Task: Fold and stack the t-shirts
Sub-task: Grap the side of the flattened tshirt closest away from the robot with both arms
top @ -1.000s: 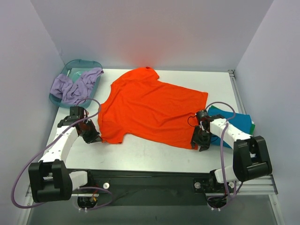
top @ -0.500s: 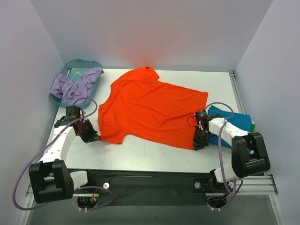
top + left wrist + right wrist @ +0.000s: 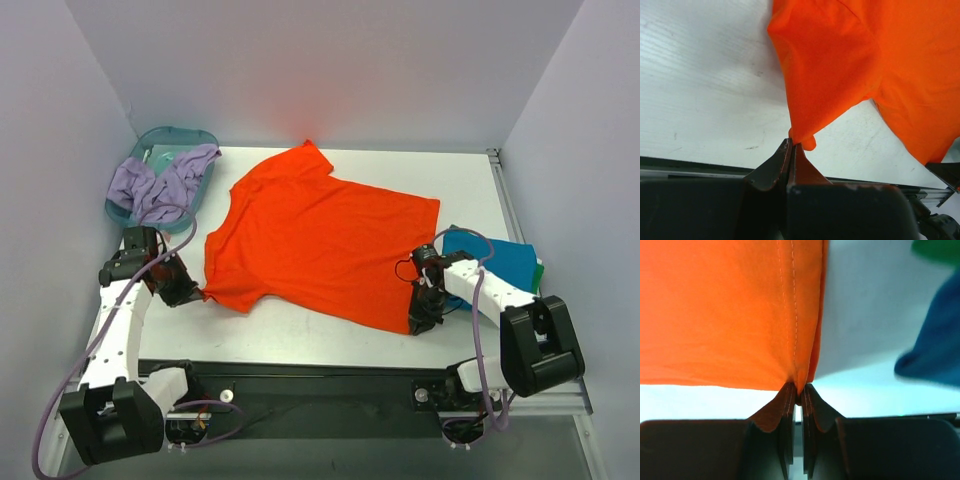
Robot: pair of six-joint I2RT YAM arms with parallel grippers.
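Note:
The bright orange-red t-shirt [image 3: 320,240] lies spread flat across the middle of the white table [image 3: 300,335]. My left gripper [image 3: 188,293] is shut on the tip of its near-left sleeve [image 3: 801,137]. My right gripper [image 3: 420,318] is shut on the near-right hem corner [image 3: 799,382]. A folded teal-blue t-shirt [image 3: 495,260] lies at the right on a folded green one [image 3: 539,268], of which only an edge shows. The blue shirt [image 3: 935,350] and a bit of the green one [image 3: 937,250] also show in the right wrist view.
A translucent teal plastic basin [image 3: 150,145] stands at the far left corner with a lavender cloth [image 3: 160,185] heaped in it and hanging over its rim. Grey walls close in the table on three sides. A black rail [image 3: 320,375] runs along the near edge.
Both grippers have pulled the orange shirt toward the near-left; the whole shirt shifted left and slightly nearer. The left arm moved outward to the left, the right gripper came nearer.

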